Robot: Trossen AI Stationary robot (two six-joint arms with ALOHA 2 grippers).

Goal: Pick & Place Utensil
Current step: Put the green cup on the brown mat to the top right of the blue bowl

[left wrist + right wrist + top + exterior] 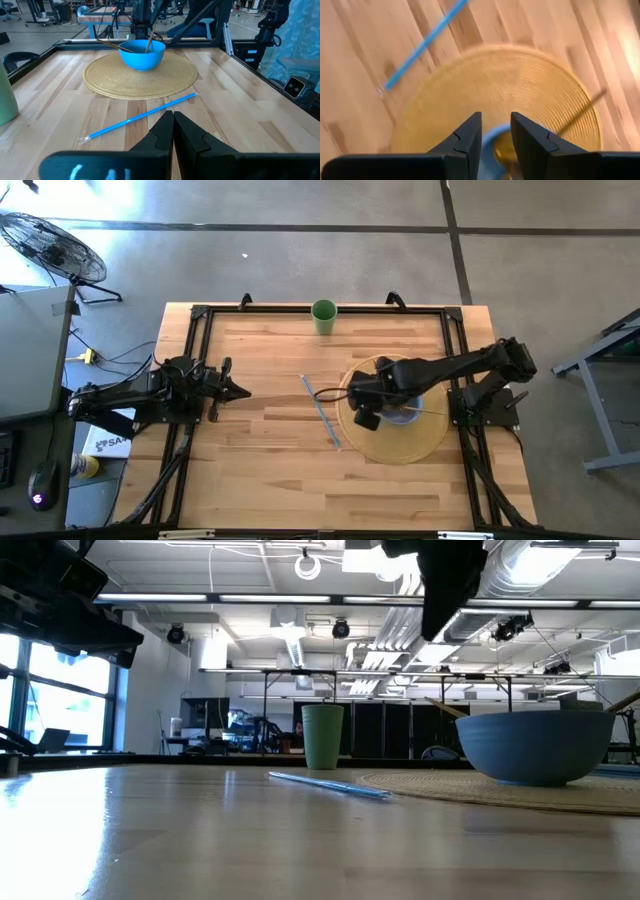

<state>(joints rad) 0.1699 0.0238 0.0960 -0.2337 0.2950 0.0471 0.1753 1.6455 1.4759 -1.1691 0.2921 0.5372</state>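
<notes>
Wooden table (pixel 270 460) — right end effector (pixel 496 131) open above blue bowl (pixel 142 53).

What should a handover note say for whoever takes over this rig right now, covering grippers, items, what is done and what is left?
Right gripper: above the blue bowl on the woven mat, fingers apart, holding nothing visible.
Left gripper: shut, empty, parked at the table's left side.
Items: two wooden utensils lean in the bowl; a blue straw lies on the wood, its end at the mat's left edge; a green cup stands at the far edge.
Done: wooden utensils are in the bowl.
Left: probably the straw, not yet picked up.
</notes>
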